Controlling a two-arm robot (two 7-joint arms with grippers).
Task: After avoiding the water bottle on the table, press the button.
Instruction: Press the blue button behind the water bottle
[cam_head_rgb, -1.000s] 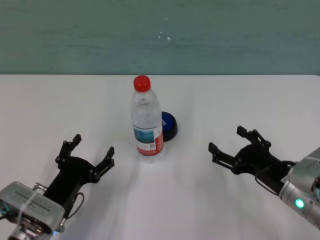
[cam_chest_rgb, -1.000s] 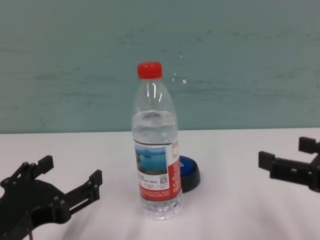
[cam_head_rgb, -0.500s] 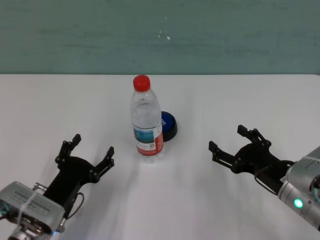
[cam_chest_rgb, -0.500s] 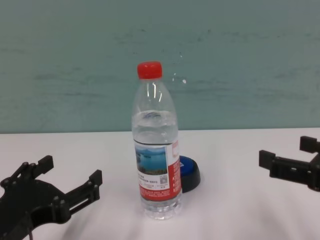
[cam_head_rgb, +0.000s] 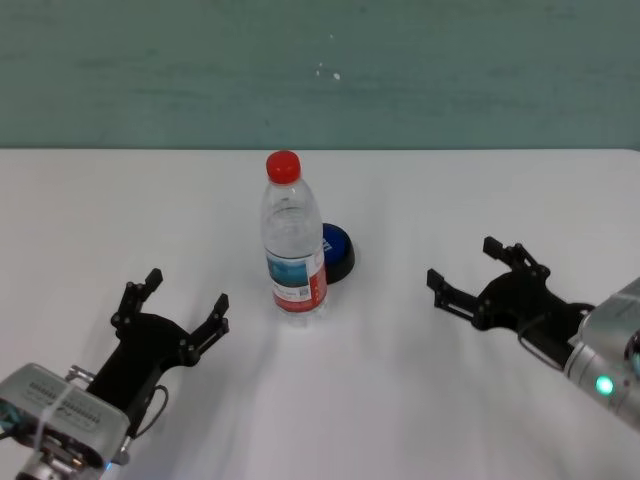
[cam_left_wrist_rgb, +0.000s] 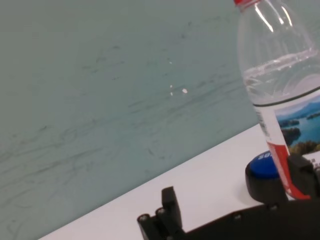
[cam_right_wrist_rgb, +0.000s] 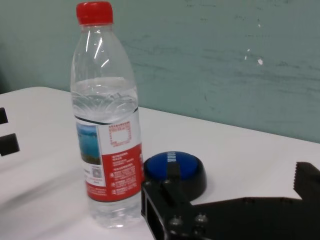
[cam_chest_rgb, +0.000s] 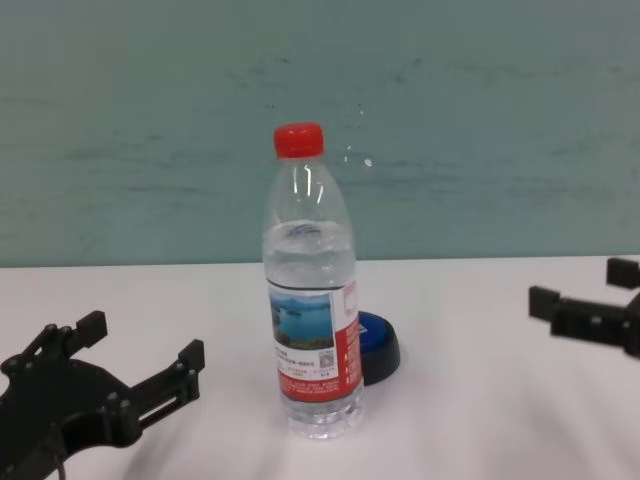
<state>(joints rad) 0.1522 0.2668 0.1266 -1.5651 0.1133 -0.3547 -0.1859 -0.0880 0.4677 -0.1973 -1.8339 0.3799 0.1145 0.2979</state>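
Note:
The water bottle (cam_head_rgb: 295, 250), clear with a red cap, stands upright mid-table. The blue-topped button (cam_head_rgb: 339, 250) sits just behind it to the right, partly hidden by it. My left gripper (cam_head_rgb: 187, 292) rests low at the front left, open and empty, well short of the bottle. To the right of the bottle and button my right gripper (cam_head_rgb: 461, 262) is open and empty, pointing toward them. The right wrist view shows the bottle (cam_right_wrist_rgb: 106, 130) and button (cam_right_wrist_rgb: 175, 169) ahead of the right gripper (cam_right_wrist_rgb: 232, 190). In the chest view the bottle (cam_chest_rgb: 310, 300) covers the button's (cam_chest_rgb: 381, 345) left part.
The white table (cam_head_rgb: 400, 400) stretches wide around the two objects, with a teal wall (cam_head_rgb: 320, 70) behind its far edge. Nothing else stands on it.
My right gripper has shifted slightly right and farther back on the table, staying open. The left gripper, bottle and button have not moved.

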